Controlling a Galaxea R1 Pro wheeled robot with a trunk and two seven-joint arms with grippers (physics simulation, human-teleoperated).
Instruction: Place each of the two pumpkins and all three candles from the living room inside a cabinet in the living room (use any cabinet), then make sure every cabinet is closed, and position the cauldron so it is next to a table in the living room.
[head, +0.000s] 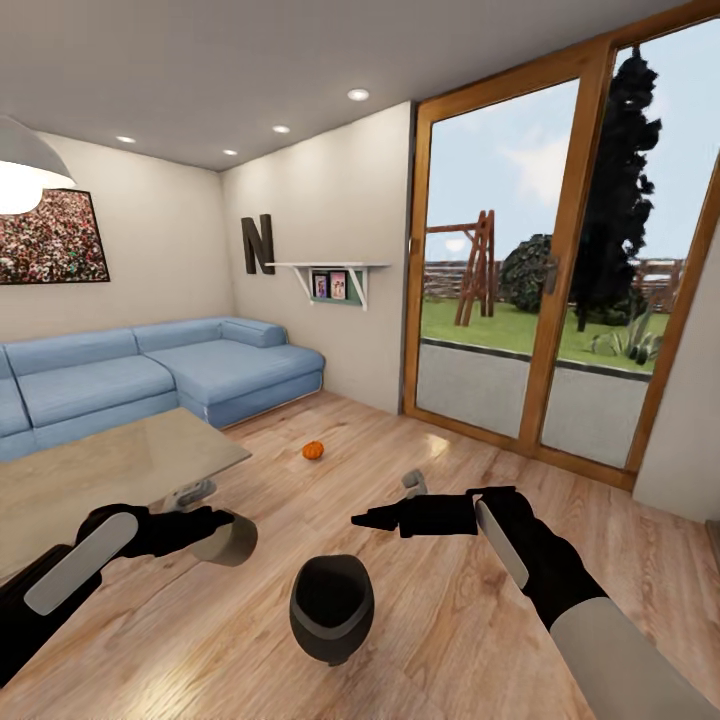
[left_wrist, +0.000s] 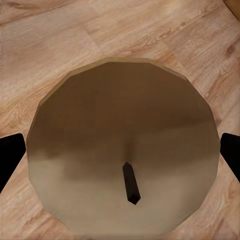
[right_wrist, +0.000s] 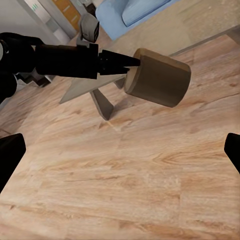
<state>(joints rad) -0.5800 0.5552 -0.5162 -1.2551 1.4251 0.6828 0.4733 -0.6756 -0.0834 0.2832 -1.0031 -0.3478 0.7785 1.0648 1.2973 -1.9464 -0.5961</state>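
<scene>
My left gripper (head: 222, 527) is shut on a beige cylindrical candle (head: 228, 542), held low just off the table's near corner. Its round top and dark wick (left_wrist: 131, 183) face the left wrist camera, with a black finger (left_wrist: 10, 156) at each side. The right wrist view catches that candle (right_wrist: 159, 77) from the side. My right gripper (head: 366, 518) hovers open and empty above the floor, its fingertips (right_wrist: 10, 156) spread wide. The black cauldron (head: 332, 603) stands on the floor between both arms. One orange pumpkin (head: 314, 451) lies on the floor beyond it. The pale table (head: 110, 465) is at left.
A blue corner sofa (head: 150, 375) lines the far wall behind the table. A wood-framed glass door (head: 545, 300) fills the right wall. A slanted table leg (right_wrist: 102, 104) stands close behind the held candle. Open wooden floor (head: 430, 620) surrounds the cauldron.
</scene>
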